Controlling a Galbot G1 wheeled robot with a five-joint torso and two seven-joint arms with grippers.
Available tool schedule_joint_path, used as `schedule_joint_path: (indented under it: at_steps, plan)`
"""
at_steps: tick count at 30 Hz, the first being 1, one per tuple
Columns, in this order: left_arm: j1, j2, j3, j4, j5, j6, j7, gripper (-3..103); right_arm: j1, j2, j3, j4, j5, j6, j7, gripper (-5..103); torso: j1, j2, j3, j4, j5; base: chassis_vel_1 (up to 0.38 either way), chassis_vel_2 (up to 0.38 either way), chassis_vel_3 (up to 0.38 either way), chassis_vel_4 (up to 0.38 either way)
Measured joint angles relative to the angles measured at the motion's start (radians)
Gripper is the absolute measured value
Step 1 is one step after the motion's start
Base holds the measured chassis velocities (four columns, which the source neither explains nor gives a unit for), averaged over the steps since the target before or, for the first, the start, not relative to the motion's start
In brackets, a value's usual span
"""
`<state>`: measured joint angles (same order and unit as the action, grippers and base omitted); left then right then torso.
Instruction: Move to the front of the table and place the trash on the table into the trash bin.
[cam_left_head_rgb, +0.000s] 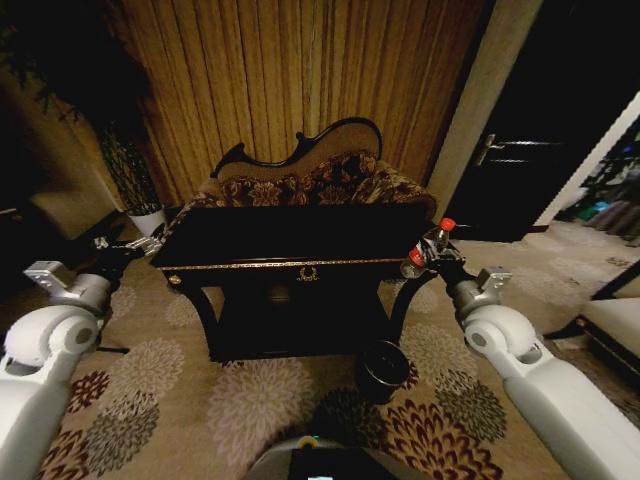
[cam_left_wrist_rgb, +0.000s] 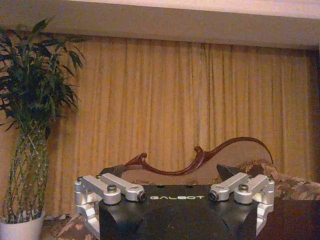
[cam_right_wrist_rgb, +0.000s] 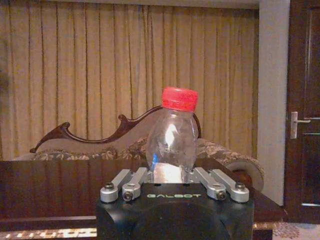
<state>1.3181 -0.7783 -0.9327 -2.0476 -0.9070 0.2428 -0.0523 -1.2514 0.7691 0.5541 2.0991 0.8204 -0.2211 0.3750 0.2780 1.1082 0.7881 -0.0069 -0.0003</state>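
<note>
Clear plastic bottle (cam_right_wrist_rgb: 171, 137) with red cap, upright, clamped in right end effector (cam_left_head_rgb: 428, 256) beside tabletop (cam_left_head_rgb: 290, 240) corner, left end effector (cam_left_head_rgb: 135, 246) spread wide, empty, at opposite corner.

Lower part of clear plastic bottle with red cap (cam_right_wrist_rgb: 172, 135) hidden between right hand (cam_right_wrist_rgb: 169, 176) linkages. Left hand (cam_left_head_rgb: 128, 246) fingertips spread wide, empty, beside glossy black desk (cam_left_head_rgb: 290, 240).
</note>
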Motion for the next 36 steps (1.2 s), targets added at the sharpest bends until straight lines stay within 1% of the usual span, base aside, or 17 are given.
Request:
schedule_joint_path:
  at_steps: [4,7,8,9,10,12,14,19,20,23,24,27,28,30,31,34,36]
  plan:
    - [0.006,-0.009,0.0,-0.005,0.002,0.0,0.0,100,-0.016,0.03,-0.017,-0.02,-0.024,0.007,-0.002,27,0.0,0.0,0.0,-0.0002,0.0,0.055,-0.076,-0.072,0.066]
    - [0.017,-0.018,-0.001,-0.013,0.004,0.001,0.0,100,-0.045,0.076,-0.032,-0.08,-0.072,0.015,-0.025,27,0.0,0.0,0.0,-0.0004,0.0002,0.0,0.0,0.0,0.0]
    - [0.017,-0.018,-0.001,-0.013,0.004,0.001,0.0,100,-0.045,0.076,-0.032,-0.08,-0.072,0.015,-0.025,27,0.0,0.0,0.0,-0.0004,0.0002,0.0,0.0,0.0,0.0]
    - [0.02,-0.022,-0.002,-0.016,0.005,0.001,0.0,100,-0.054,0.1,-0.039,-0.124,-0.098,0.022,-0.037,27,0.001,-0.001,0.0,-0.0004,0.0003,0.0,0.0,0.0,0.0]
    - [0.02,-0.022,-0.002,-0.016,0.005,0.001,0.0,100,-0.054,0.1,-0.039,-0.124,-0.098,0.022,-0.037,27,0.001,-0.001,0.0,-0.0004,0.0003,0.0,0.0,0.0,0.0]
    - [0.021,-0.025,-0.003,-0.018,0.005,0.001,0.0,100,-0.061,0.136,-0.059,-0.21,-0.127,0.04,-0.059,27,0.001,-0.001,0.0,-0.0003,0.0004,0.0,0.0,0.0,0.0]
    - [0.021,-0.025,-0.003,-0.019,0.006,0.001,0.0,100,-0.061,0.148,-0.069,-0.241,-0.132,0.048,-0.064,27,0.001,-0.001,0.001,-0.0003,0.0003,0.0,0.0,0.0,0.0]
    - [0.019,-0.028,0.0,-0.022,0.007,0.001,0.0,100,-0.038,0.218,-0.116,-0.384,-0.163,0.088,-0.095,27,0.0,0.0,0.0,-0.0003,0.0002,0.0,0.0,0.0,0.0]
    - [0.019,-0.028,0.0,-0.022,0.007,0.001,0.0,100,-0.038,0.218,-0.116,-0.384,-0.163,0.088,-0.095,27,0.0,0.0,0.0,-0.0003,0.0002,0.0,0.0,0.0,0.0]
    - [0.021,-0.028,0.001,-0.031,0.007,0.002,0.0,100,0.006,0.269,-0.13,-0.505,-0.195,0.14,-0.118,27,0.0,0.0,0.0,-0.0001,0.0001,0.0,0.0,0.0,0.0]
    - [0.021,-0.028,0.001,-0.031,0.007,0.002,0.0,100,0.006,0.269,-0.13,-0.505,-0.195,0.14,-0.118,27,0.0,0.0,0.0,-0.0001,0.0001,0.0,0.0,0.0,0.0]
    - [0.023,-0.028,0.001,-0.036,0.007,0.002,0.004,100,0.068,0.315,-0.135,-0.671,-0.235,0.218,-0.137,27,0.0,0.0,0.0,-0.0004,0.0003,0.0,0.0,0.0,0.0]
    - [0.023,-0.028,0.001,-0.036,0.007,0.002,0.004,100,0.068,0.315,-0.135,-0.671,-0.235,0.218,-0.137,27,0.0,0.0,0.0,-0.0004,0.0003,0.0,0.0,0.0,0.0]
    - [0.024,-0.029,0.001,-0.036,0.007,0.0,0.006,100,0.102,0.338,-0.135,-0.755,-0.26,0.268,-0.146,27,0.0,0.0,0.0,-0.0001,0.0003,0.0,0.0,0.0,0.0]
    - [0.024,-0.029,0.001,-0.036,0.007,0.0,0.006,100,0.102,0.338,-0.135,-0.755,-0.26,0.268,-0.146,27,0.0,0.0,0.0,-0.0001,0.0003,0.0,0.0,0.0,0.0]
    - [0.03,-0.03,-0.003,-0.04,0.007,-0.005,0.013,100,0.156,0.376,-0.118,-0.909,-0.304,0.363,-0.168,27,0.0,0.0,0.0,-0.0002,0.0001,0.0,0.0,0.0,0.0]
    - [0.031,-0.03,-0.005,-0.041,0.007,-0.006,0.015,100,0.165,0.383,-0.112,-0.943,-0.306,0.382,-0.171,27,0.0,0.0,0.0,-0.0002,0.0002,0.0,0.0,0.0,0.0]
